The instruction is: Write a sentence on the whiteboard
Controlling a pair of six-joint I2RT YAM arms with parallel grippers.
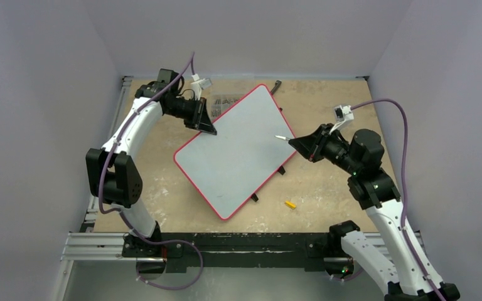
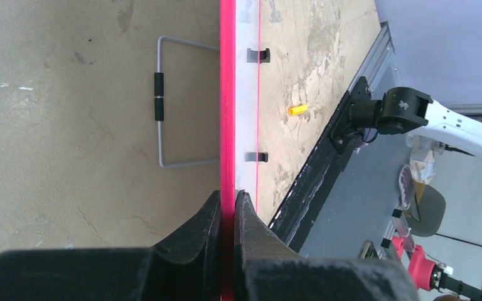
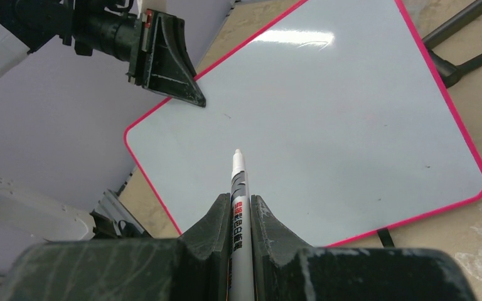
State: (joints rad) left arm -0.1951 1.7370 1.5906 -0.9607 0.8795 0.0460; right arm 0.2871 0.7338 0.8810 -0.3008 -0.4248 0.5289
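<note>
Now the whiteboard (image 1: 238, 153) on the table (image 1: 326, 100) is pinched at its edge by the left gripper (image 1: 212, 130) to stop sliding; the pen (image 3: 238, 182) is squeezed by the right gripper (image 3: 241, 199) for writing.

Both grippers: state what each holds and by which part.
The left gripper clamps the whiteboard by its red frame edge; the right gripper pinches the marker pen by its barrel.
</note>
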